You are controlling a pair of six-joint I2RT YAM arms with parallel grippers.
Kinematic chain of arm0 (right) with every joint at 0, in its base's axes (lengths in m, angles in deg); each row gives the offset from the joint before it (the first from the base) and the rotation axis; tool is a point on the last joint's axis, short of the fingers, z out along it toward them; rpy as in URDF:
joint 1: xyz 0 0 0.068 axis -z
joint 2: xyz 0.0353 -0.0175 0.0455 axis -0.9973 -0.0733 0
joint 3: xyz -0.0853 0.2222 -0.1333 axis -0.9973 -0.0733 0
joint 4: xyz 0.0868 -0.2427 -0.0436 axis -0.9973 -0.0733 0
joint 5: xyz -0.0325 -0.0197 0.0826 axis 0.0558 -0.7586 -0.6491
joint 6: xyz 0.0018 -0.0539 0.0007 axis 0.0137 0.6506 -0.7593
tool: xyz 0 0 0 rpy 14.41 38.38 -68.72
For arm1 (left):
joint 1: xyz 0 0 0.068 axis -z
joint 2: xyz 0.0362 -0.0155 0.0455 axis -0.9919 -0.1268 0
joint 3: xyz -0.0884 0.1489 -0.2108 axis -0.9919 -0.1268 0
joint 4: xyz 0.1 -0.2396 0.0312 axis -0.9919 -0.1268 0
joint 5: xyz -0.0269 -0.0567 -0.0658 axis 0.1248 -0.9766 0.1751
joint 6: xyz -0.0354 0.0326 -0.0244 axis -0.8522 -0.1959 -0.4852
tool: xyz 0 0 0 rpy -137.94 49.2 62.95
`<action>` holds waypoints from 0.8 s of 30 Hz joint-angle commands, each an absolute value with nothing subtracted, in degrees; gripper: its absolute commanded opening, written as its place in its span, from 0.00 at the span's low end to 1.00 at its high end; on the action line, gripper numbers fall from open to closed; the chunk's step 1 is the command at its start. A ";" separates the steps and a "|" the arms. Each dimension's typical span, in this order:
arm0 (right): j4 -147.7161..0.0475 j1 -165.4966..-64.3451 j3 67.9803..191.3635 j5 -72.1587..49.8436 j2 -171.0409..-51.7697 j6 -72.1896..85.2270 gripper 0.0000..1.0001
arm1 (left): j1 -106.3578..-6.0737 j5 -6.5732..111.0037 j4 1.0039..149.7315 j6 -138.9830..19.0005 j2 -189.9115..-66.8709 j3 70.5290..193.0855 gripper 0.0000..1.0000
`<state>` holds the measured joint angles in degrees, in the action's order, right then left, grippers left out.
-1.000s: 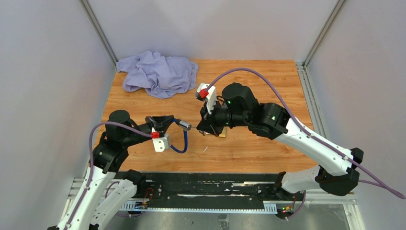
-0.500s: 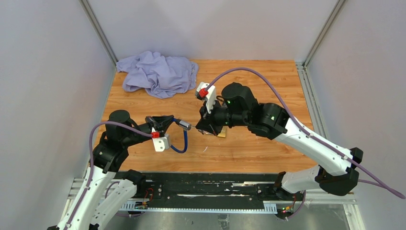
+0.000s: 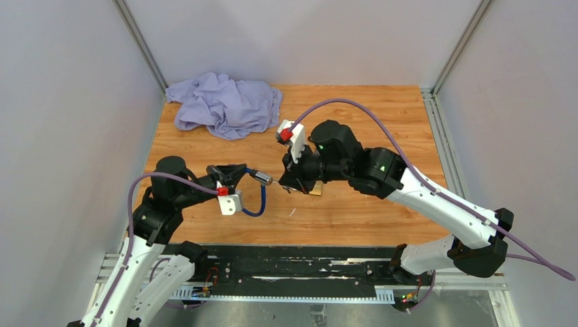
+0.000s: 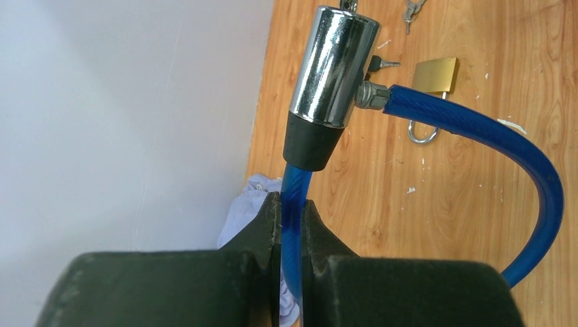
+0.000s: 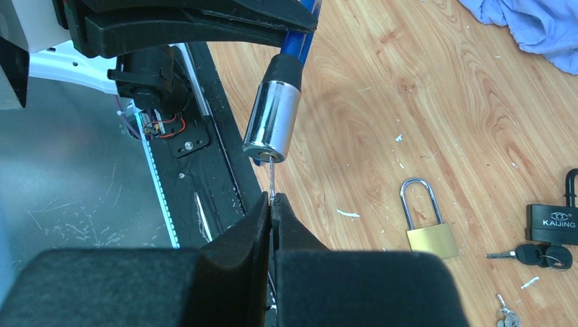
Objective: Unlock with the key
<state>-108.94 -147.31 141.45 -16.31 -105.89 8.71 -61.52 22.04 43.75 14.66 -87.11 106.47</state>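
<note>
Chrome lock barrel (image 5: 272,121) of the blue cable (image 4: 477,129) is held up off the counter (image 3: 382,122), keyway facing the R arm. The key (image 5: 271,178) meets the keyway; can't tell how deep it sits. R tool (image 5: 272,204) is clamped tight on the key, inline w/ the barrel, prob. so it can push & twist. L tool (image 4: 292,211) pinches the cable just behind the barrel, likely to brace it vs. that twist. Brass padlock (image 5: 428,235) lies near the barrel, unused; cloth (image 3: 225,103) well apart from it.
</note>
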 commanded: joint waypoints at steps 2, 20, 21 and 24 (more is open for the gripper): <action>-107.04 -148.11 140.36 -14.75 -105.83 8.75 0.01 | -61.27 19.98 47.02 15.07 -86.82 108.77 0.00; -99.72 -148.13 137.92 -14.04 -107.14 3.76 0.01 | -61.24 21.50 47.81 14.42 -86.65 108.76 0.00; -99.65 -148.13 137.85 -13.41 -107.37 3.52 0.01 | -61.25 21.78 48.11 13.91 -86.65 108.70 0.00; -98.73 -148.14 137.24 -11.84 -107.51 2.78 0.01 | -61.23 23.22 48.75 12.40 -86.65 108.53 0.00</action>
